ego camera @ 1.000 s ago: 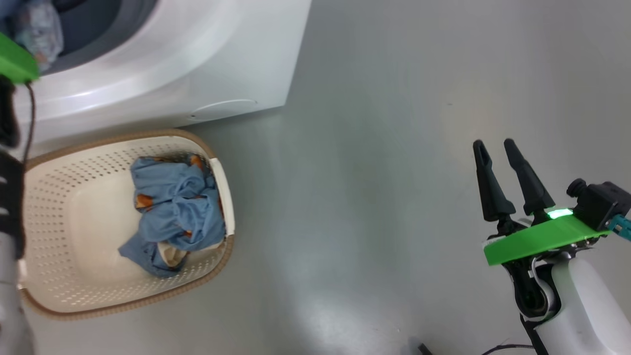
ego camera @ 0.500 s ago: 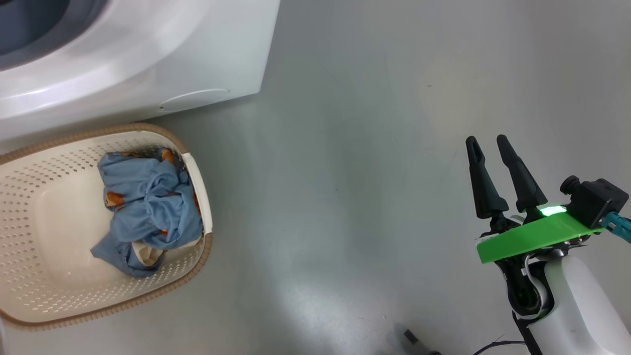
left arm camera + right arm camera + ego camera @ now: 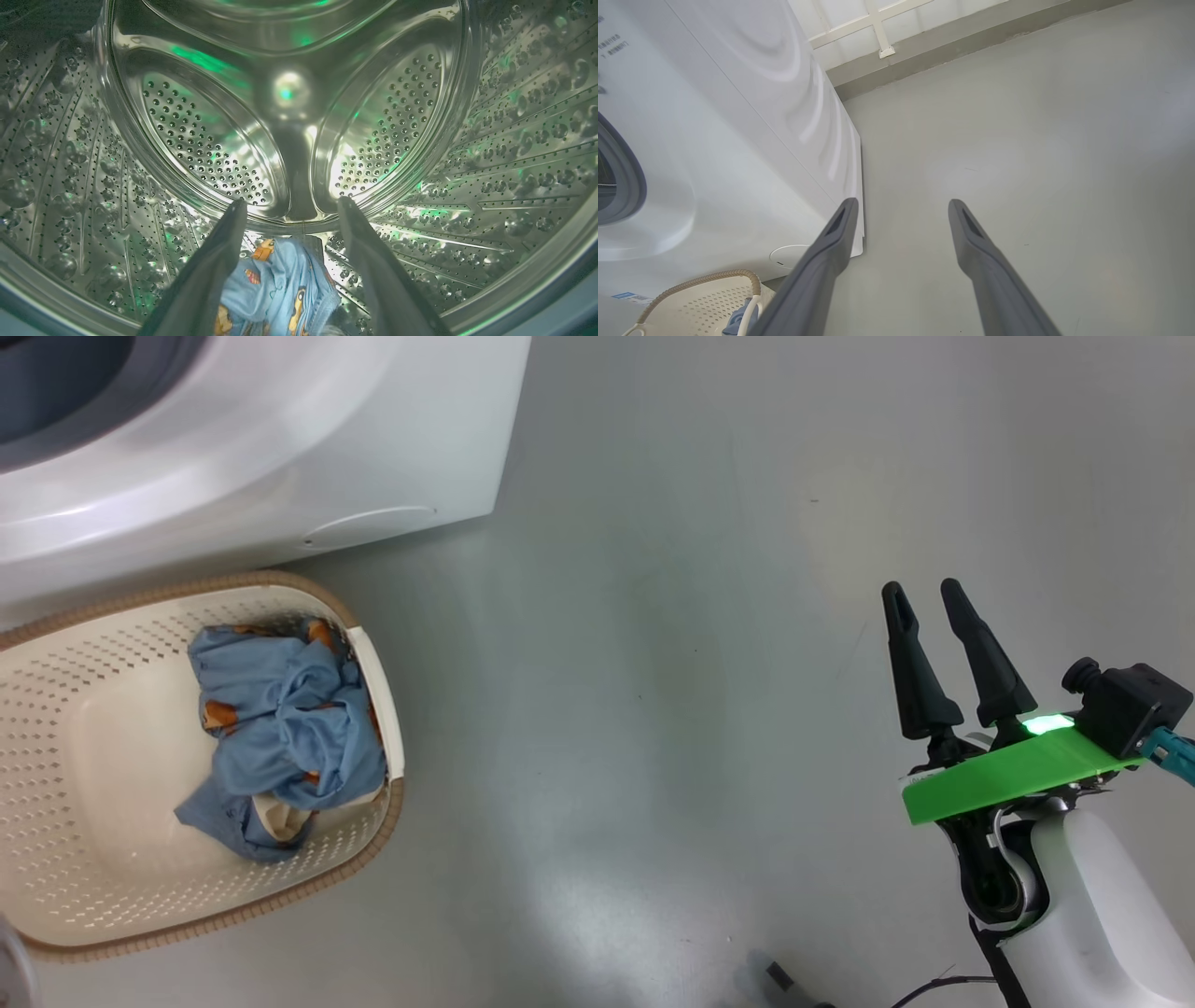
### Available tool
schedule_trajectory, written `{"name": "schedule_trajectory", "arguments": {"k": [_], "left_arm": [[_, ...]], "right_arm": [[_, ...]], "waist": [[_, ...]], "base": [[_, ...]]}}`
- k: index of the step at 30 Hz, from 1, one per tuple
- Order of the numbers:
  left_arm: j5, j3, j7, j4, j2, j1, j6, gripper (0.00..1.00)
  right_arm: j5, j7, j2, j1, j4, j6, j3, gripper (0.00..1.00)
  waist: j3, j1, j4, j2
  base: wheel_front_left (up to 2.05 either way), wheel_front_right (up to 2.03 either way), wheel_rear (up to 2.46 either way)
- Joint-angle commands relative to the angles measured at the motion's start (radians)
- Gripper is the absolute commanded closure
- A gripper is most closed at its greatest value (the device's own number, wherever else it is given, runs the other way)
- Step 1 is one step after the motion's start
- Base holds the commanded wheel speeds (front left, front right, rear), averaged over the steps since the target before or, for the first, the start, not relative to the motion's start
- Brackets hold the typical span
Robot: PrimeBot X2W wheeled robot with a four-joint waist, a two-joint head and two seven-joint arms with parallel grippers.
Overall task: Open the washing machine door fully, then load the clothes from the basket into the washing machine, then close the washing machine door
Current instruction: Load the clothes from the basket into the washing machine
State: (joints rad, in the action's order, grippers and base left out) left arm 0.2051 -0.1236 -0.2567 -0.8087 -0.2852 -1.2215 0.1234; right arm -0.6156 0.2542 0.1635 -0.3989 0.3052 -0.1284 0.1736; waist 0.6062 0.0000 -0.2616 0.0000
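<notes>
The white washing machine [image 3: 280, 448] stands at the upper left, and its door is out of view. Below it on the floor sits the cream basket [image 3: 56, 728], holding light blue clothes [image 3: 280, 728] with orange-brown prints. In the left wrist view my left gripper [image 3: 292, 201] is inside the steel drum [image 3: 490, 140]. Its fingers are spread open. A light blue printed garment [image 3: 280, 289] lies on the drum floor below them. My right gripper [image 3: 922, 586] hovers open over bare floor far right of the basket. Its wrist view shows the same gripper [image 3: 902, 201], the washing machine [image 3: 738, 116] and the basket [image 3: 700, 298].
Grey floor [image 3: 653, 663] stretches wide between the basket and my right arm. A small dark object [image 3: 780, 980] and a cable lie at the bottom edge. A wall base [image 3: 971, 42] runs behind the machine. A blue label [image 3: 628, 296] sits low on its front.
The head camera has swung, so machine and basket sit further left and my left arm has left that view. My left gripper has opened. The right gripper has shifted slightly.
</notes>
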Motion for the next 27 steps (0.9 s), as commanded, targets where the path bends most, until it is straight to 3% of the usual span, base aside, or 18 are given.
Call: {"name": "schedule_trajectory", "arguments": {"k": [1,27], "left_arm": [[-0.013,-0.016,-0.005,0.024,-0.037,0.025,0.0,0.0],[-0.044,-0.065,-0.005,0.171,0.046,0.266,0.007,0.0]], "right_arm": [[0.011,0.008,0.01,0.013,-0.018,-0.002,0.021,0.0],[0.016,0.008,0.034,0.032,-0.017,-0.002,0.006,0.0]], "waist": [[-0.003,0.0,0.002,0.0],[-0.069,0.0,0.04,0.0]], "base": [[0.0,0.0,0.0],[0.0,0.0,0.0]]}}
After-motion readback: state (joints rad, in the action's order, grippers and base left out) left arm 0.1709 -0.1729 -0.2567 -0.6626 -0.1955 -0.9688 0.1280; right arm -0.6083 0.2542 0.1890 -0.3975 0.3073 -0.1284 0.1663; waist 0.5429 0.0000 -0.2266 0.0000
